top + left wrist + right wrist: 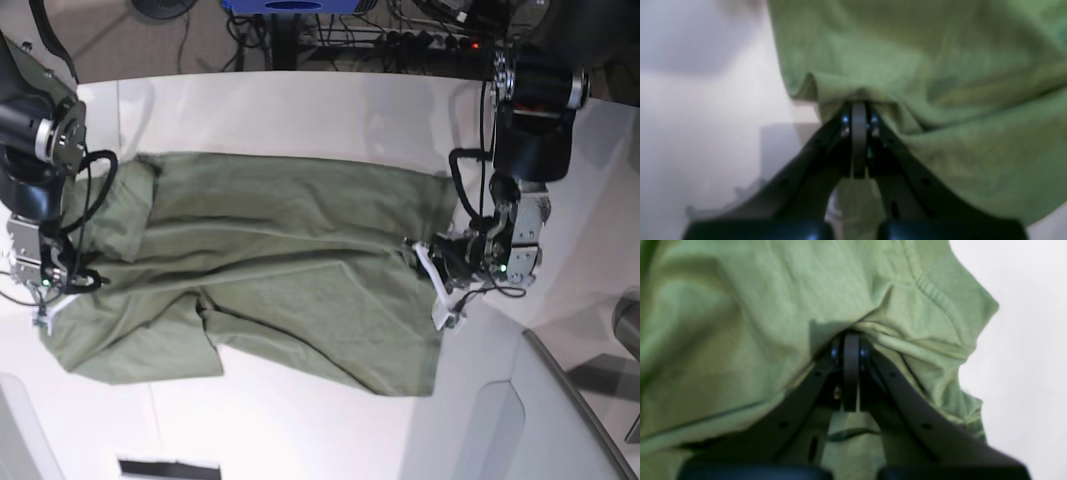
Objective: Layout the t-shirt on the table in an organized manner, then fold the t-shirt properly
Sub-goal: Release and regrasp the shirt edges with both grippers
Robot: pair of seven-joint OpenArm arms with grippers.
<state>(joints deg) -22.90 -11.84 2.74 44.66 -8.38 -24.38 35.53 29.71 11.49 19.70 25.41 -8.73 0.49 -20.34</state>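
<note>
Left tool (858, 110): jaws pressed together on a pinch of the t-shirt (940, 83) at its edge, cloth bunching up around the tips. Right tool (850, 340): same, clamped on a fold of the green fabric near a ribbed seam. We read both as firm pinches, not resting contact.

T-shirt (270, 270) lies spread across the middle of the counter (300, 100), long axis running side to side between the two arms. In the base view the left tool (440, 268) grips the shirt's right-hand edge; the right tool (48, 285) grips the left-hand end, where the cloth is still rumpled. Each arm sits at its own end, so neither is nearer; the shirt stretches away from each tool toward the other.

Our judgement: layout step still in hand, not folding. Near edge droops unevenly, creases run across the body, one flap lies doubled over near the counter's front edge. The coming move likely turns on the right tool opening to let go of the left-hand end.

Surface: white, smooth, matte. A grey angled panel (560, 420) sits at the front right corner. Cables and dark floor behind the far edge.
</note>
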